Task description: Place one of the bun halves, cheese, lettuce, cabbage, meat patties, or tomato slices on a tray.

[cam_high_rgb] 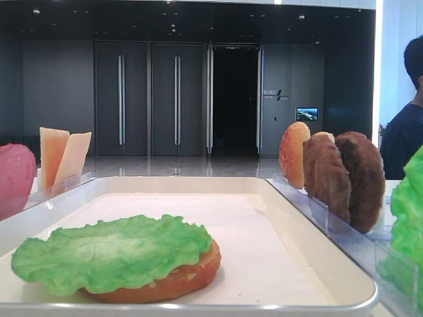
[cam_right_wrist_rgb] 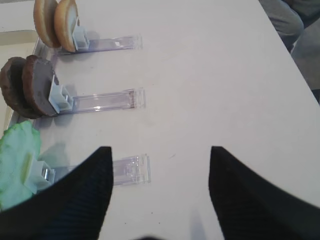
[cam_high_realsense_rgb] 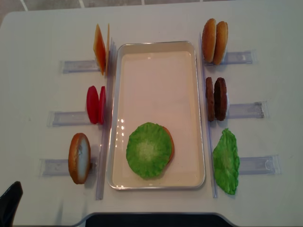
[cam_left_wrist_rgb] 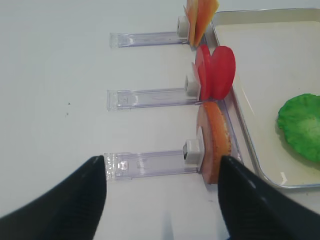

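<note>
The off-white tray (cam_high_realsense_rgb: 156,45) holds a bun half (cam_high_realsense_rgb: 170,144) with a green lettuce (cam_high_realsense_rgb: 148,150) leaf on top. Left of it, clear racks hold cheese (cam_high_realsense_rgb: 99,48), tomato slices (cam_high_realsense_rgb: 95,104) and a bun half (cam_high_realsense_rgb: 79,158). On the right stand bun halves (cam_high_realsense_rgb: 215,41), meat patties (cam_high_realsense_rgb: 216,99) and another lettuce (cam_high_realsense_rgb: 226,161) leaf. My left gripper (cam_left_wrist_rgb: 161,160) is open and empty over the rack of the left bun half (cam_left_wrist_rgb: 216,142). My right gripper (cam_right_wrist_rgb: 160,150) is open and empty above the table, right of the lettuce (cam_right_wrist_rgb: 17,160) rack.
The clear racks (cam_high_realsense_rgb: 246,111) stick out sideways from both long sides of the tray. A person (cam_high_rgb: 404,125) sits past the table's far right, with legs (cam_right_wrist_rgb: 295,22) at its edge. One dark finger (cam_high_realsense_rgb: 9,203) shows at the overhead view's bottom left corner.
</note>
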{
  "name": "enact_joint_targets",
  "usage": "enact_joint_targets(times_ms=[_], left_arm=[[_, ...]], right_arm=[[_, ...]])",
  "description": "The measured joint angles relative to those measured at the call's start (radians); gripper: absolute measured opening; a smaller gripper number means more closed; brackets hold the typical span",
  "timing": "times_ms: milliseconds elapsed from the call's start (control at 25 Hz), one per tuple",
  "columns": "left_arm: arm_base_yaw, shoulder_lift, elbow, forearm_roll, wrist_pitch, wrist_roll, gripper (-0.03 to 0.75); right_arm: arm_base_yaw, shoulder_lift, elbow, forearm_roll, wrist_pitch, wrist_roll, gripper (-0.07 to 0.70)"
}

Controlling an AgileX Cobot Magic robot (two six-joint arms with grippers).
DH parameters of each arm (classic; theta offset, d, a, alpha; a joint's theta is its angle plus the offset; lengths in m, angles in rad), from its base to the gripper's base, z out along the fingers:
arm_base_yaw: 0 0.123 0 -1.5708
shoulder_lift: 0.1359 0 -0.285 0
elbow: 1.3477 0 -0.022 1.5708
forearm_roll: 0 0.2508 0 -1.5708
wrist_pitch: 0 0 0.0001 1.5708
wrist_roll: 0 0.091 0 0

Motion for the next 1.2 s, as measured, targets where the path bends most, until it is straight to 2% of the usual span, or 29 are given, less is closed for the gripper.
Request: enact_joint_targets(times_ms=[1200], left_arm=[[0.000, 0.000, 0.000, 0.000, 0.000, 0.000, 0.534]], right_arm=[[0.000, 0.000, 0.001, -0.003, -0.006, -0.025, 0.426]])
